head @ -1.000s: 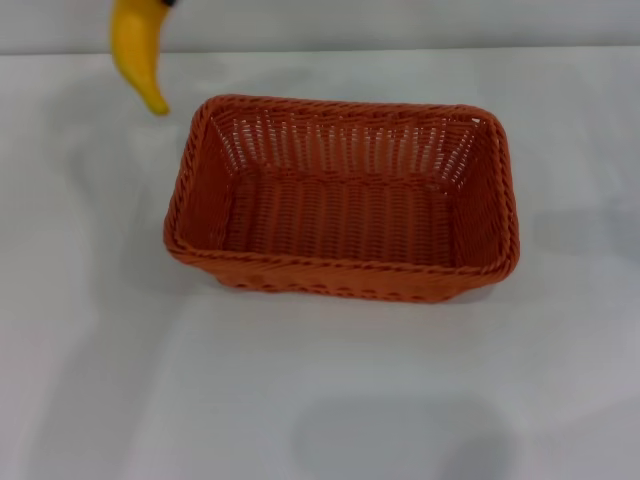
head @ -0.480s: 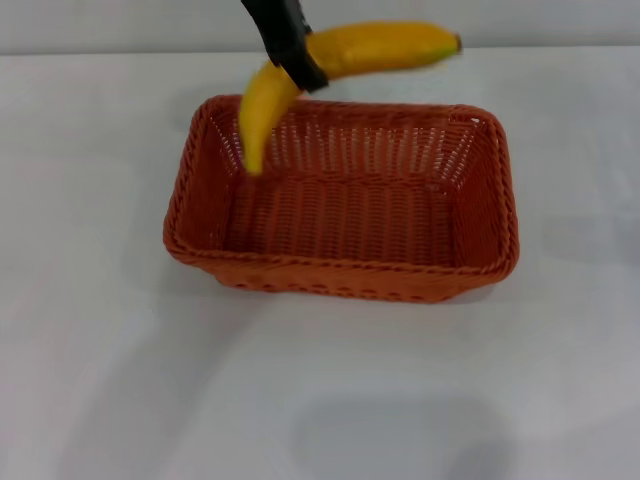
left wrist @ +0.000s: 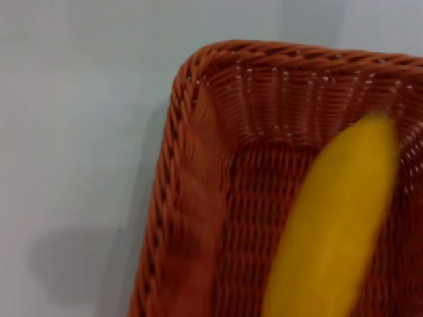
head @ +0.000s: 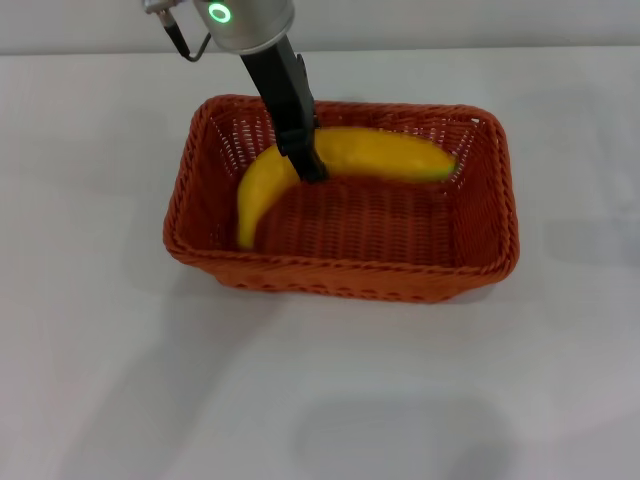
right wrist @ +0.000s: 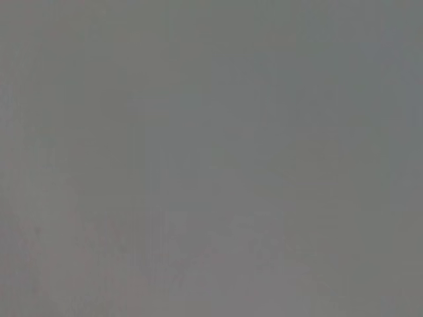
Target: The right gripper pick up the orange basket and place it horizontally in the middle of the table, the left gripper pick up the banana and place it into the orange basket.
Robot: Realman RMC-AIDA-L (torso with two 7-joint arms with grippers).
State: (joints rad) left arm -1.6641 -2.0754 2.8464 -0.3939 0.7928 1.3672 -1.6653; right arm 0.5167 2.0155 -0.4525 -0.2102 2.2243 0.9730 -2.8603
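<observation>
Gripping banana [head: 345, 165] mid-length: left gripper [head: 303, 160] | banana inside orange basket [head: 200, 255] | table [head: 100, 350]

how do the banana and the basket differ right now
The banana is smooth, yellow and curved; the basket is woven, orange-red and rectangular. The banana is shorter than the basket and lies within its walls. The left gripper grips the banana; nothing grips the basket, which stands on the table.
</observation>
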